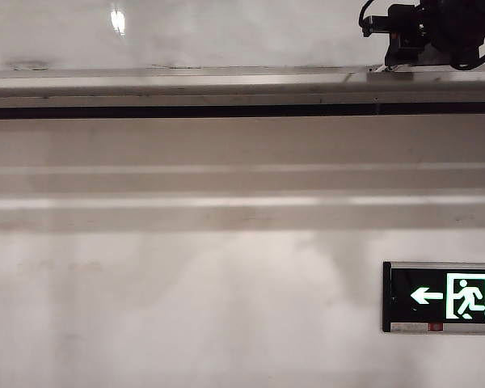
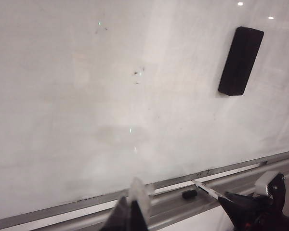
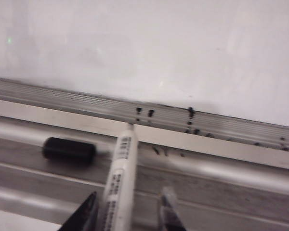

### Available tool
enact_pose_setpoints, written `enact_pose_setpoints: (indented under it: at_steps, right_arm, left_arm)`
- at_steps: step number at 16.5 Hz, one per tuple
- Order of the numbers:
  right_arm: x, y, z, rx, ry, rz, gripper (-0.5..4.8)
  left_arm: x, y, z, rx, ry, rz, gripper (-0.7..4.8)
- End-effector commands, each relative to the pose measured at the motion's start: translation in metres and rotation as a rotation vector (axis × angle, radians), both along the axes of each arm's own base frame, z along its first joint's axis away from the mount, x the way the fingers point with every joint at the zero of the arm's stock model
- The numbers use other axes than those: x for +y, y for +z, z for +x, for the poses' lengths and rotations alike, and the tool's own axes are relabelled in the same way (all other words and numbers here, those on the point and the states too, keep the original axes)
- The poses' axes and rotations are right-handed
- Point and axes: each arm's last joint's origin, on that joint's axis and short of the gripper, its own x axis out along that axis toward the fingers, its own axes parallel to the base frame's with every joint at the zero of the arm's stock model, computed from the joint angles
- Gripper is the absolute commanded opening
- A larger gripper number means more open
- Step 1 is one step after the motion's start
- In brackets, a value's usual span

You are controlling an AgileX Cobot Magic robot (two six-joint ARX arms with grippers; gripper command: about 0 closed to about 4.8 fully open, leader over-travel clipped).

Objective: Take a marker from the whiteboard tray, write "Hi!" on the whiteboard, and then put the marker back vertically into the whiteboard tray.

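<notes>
Hidden or cut off: In the right wrist view the marker [image 3: 119,185] is running out of frame at its lower end, and only the fingertips of the right end effector [image 3: 127,214] are showing. In the exterior view the right arm [image 1: 432,32] is appearing only as a dark mass cut by the upper corner; no marker can be made out there.

Left end effector: The left end effector [image 2: 132,207] is hovering in front of the whiteboard tray [image 2: 173,199], blurred and cropped, but closed.

Surface and room: The whiteboard [image 2: 111,96] is gleaming with ceiling lights and faint grey smudges, a black eraser [image 2: 241,60] sticking to it. The silver tray is carrying dark specks. Below it, the exterior view is showing a pale wall [image 1: 186,307] and a lit green exit sign [image 1: 444,297].

Marker and right end effector: The uncapped marker is lying between the part-open right fingers, tip pointing toward the board; it is possibly touching one finger, but blur is making that uncertain. A loose black cap [image 3: 69,149] is lying on the tray just beside it.
</notes>
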Motion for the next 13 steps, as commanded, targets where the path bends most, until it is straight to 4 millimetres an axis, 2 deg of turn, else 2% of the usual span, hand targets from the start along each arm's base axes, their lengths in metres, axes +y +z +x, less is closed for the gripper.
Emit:
enact_pose_setpoints:
  at_steps: [1, 5, 9, 12, 13]
  right_arm:
    - [0.0008, 0.0041, -0.0002, -0.029, 0.037, 0.014, 1.61]
    - [0.0013, -0.0004, 0.0031, -0.015, 0.034, 0.010, 1.56]
    - [0.0019, -0.0029, 0.0052, -0.009, 0.031, 0.008, 0.80]
    - [0.0018, -0.0018, 0.0052, -0.020, 0.029, 0.011, 0.71]
    - [0.0018, -0.0011, 0.0052, -0.026, 0.029, 0.013, 0.49]
  left_arm:
    - [0.0003, 0.0026, -0.0014, -0.018, -0.004, -0.008, -0.05]
    - [0.0003, 0.0026, -0.0014, -0.018, -0.004, -0.008, -0.05]
    - [0.0003, 0.0025, -0.0014, -0.017, -0.004, -0.007, -0.05]
    - [0.0003, 0.0025, -0.0014, -0.017, -0.004, -0.008, -0.05]
    - [0.0003, 0.0025, -0.0014, -0.017, -0.004, -0.007, -0.05]
